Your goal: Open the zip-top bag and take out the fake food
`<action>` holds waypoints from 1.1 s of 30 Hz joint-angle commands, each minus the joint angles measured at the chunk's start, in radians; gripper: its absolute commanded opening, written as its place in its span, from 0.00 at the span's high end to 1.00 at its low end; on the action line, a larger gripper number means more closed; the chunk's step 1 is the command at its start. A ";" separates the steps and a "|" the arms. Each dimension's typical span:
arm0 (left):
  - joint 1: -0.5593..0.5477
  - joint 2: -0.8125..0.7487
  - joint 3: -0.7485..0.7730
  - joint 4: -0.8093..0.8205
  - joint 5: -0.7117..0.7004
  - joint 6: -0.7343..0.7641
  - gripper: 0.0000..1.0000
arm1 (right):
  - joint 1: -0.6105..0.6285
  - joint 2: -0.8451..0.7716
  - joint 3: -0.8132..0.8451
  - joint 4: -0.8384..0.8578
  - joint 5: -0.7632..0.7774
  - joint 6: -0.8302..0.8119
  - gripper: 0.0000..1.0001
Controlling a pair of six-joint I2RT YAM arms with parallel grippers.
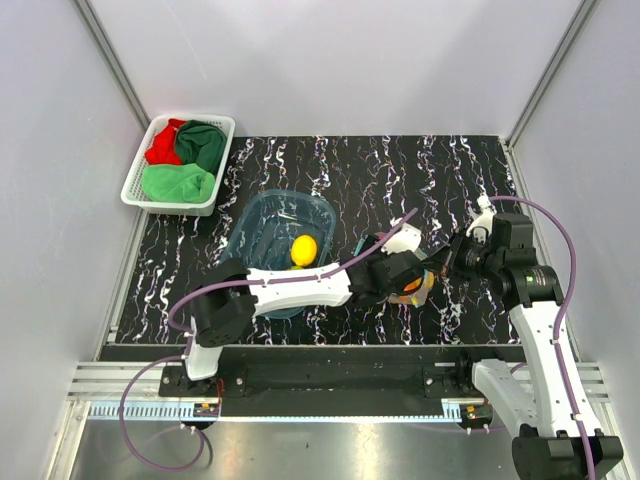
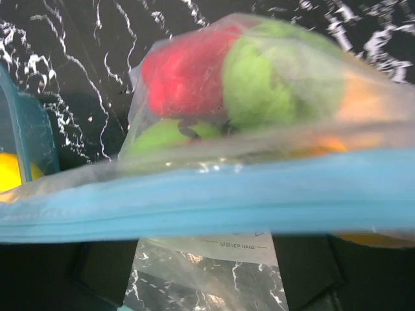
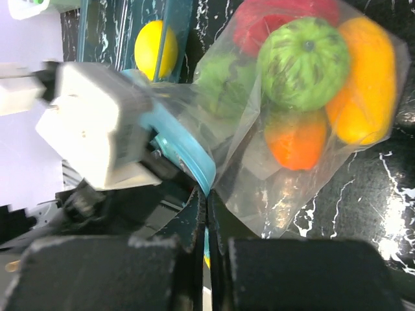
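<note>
The zip-top bag (image 1: pixel 418 287) lies between both grippers, right of the tub. Its teal zip strip (image 2: pixel 207 194) runs across the left wrist view, and red (image 2: pixel 181 78) and green (image 2: pixel 279 81) fake food shows through the plastic. In the right wrist view the bag (image 3: pixel 259 168) holds a red piece, a green melon (image 3: pixel 303 61), a yellow-orange fruit (image 3: pixel 366 78) and an orange piece (image 3: pixel 295 139). My right gripper (image 3: pixel 207 204) is shut on the strip's end. My left gripper (image 2: pixel 204 275) has its fingers apart under the strip, with a clear flap between them; the tips are hidden.
A translucent blue tub (image 1: pixel 250 225) left of the bag holds a yellow lemon (image 1: pixel 303 249). A white basket (image 1: pixel 136 190) with red and green cloths sits at the back left. My left arm (image 1: pixel 290 285) stretches across the tub's near edge.
</note>
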 commanded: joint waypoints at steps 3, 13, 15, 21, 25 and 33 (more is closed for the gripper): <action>0.001 0.064 0.039 -0.061 -0.063 -0.060 0.14 | 0.008 -0.005 0.016 0.017 -0.026 0.000 1.00; 0.012 0.129 0.066 -0.039 -0.116 -0.075 0.08 | 0.008 0.006 0.013 0.017 -0.018 0.001 1.00; 0.015 0.129 0.060 -0.015 -0.130 -0.077 0.11 | 0.010 0.009 0.015 0.015 -0.018 0.001 1.00; 0.018 0.123 0.049 0.045 -0.164 -0.044 0.50 | 0.010 0.009 0.016 0.012 -0.017 0.000 1.00; 0.016 0.086 0.043 0.048 -0.149 -0.018 0.68 | 0.008 0.014 0.016 0.014 -0.014 -0.002 1.00; 0.009 -0.044 0.005 0.047 -0.040 -0.003 1.00 | 0.008 0.011 0.013 0.018 -0.014 0.000 1.00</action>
